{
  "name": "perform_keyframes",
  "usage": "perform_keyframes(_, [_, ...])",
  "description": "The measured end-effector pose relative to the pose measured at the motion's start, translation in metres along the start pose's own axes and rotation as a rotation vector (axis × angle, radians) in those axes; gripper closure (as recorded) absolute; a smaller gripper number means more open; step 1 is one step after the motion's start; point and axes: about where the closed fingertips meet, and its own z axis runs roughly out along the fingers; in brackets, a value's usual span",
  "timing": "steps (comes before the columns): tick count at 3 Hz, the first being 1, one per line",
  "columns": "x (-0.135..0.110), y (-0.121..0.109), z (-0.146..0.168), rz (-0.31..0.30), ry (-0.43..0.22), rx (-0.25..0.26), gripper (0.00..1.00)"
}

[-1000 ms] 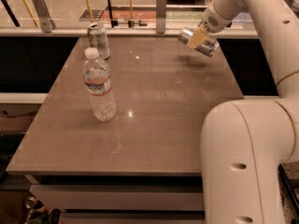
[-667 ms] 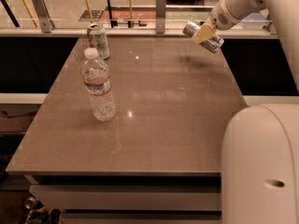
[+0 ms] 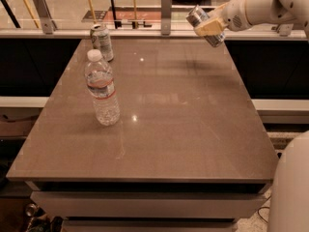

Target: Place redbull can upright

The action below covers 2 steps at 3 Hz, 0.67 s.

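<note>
Starting nearest you, the robot's white body (image 3: 295, 187) fills the near right corner, beside the near right edge of the brown table (image 3: 159, 144). The nearest part of the tabletop carries only glare spots.

Moving farther, on the left side you have a clear plastic water bottle (image 3: 102, 88) standing upright with a white cap and a red-and-white label. It sits well apart from everything else.

Beyond it, at the far left corner, a white-and-green can (image 3: 102, 42) stands upright near the table's far edge.

At the far right, the white arm (image 3: 260, 4) reaches in from the right edge of the view. Its gripper (image 3: 209, 29) hangs in the air above the far right corner of the table, and its tan fingers (image 3: 210, 28) are pinched across the middle of the redbull can (image 3: 197, 17).

The redbull can is off the table, held in that grip, and it touches nothing else. Its long axis is tilted, neither upright nor level: it runs from the upper left down to the lower right. The round end you can see faces up and to the left; the other end points down and right, toward the table's far right corner. A faint shadow lies on the tabletop below it.

Behind the table runs a pale ledge with metal posts (image 3: 166, 11) and glass.
</note>
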Motion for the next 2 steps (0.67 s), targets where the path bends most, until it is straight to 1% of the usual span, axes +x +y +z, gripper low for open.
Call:
perform_keyframes(1, [-0.0131, 0.0089, -0.0010, -0.017, -0.157, -0.027, 1.00])
perform_keyframes(2, [-0.0184, 0.0176, -0.0034, -0.013, -0.266, -0.049, 1.00])
